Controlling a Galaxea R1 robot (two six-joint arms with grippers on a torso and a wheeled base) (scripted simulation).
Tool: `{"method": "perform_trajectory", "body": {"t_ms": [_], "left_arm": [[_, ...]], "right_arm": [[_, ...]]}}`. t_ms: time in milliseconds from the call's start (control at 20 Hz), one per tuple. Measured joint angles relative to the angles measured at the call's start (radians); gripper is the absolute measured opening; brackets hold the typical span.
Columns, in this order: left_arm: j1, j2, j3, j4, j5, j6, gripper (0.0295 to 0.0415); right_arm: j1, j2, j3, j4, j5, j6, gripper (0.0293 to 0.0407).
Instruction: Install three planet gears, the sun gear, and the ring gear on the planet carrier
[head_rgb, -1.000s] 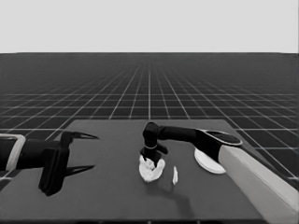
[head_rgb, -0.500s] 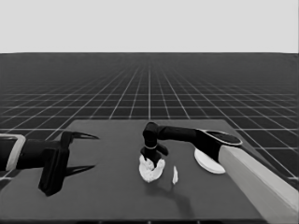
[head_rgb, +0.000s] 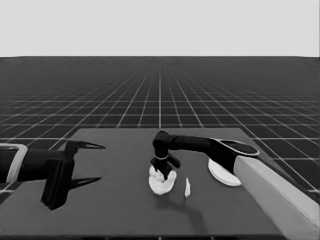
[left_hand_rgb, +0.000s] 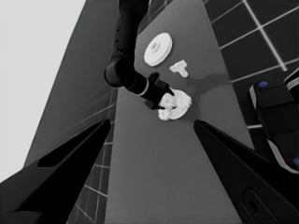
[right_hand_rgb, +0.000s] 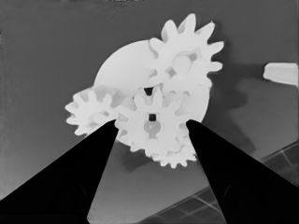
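Right gripper (right_hand_rgb: 150, 127) over flat white smaller round part (right_hand_rgb: 122, 63) at table centre, fingers closed on centre toothed white gear (right_hand_rgb: 152, 122), pinching it. Lift straight, w/o nudging neighbours. Left gripper (head_rgb: 85, 162) parked left, spread.

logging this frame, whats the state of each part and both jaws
smaller round part: flat on the table, gears on it
four gears: three on it, the middle one held above them, not yet meshed
larger round part: on the table apart, not yet fitted
thin white piece: loose beside the cluster
right gripper: jaws around the middle gear
left gripper: parked, jaws open
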Motion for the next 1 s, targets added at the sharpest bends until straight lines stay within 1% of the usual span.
{"method": "perform_trajectory", "body": {"t_ms": [1000], "left_arm": [[0.000,0.000,0.000,0.000,0.000,0.000,0.0385]], "right_arm": [[0.000,0.000,0.000,0.000,0.000,0.209,0.0309]]}}
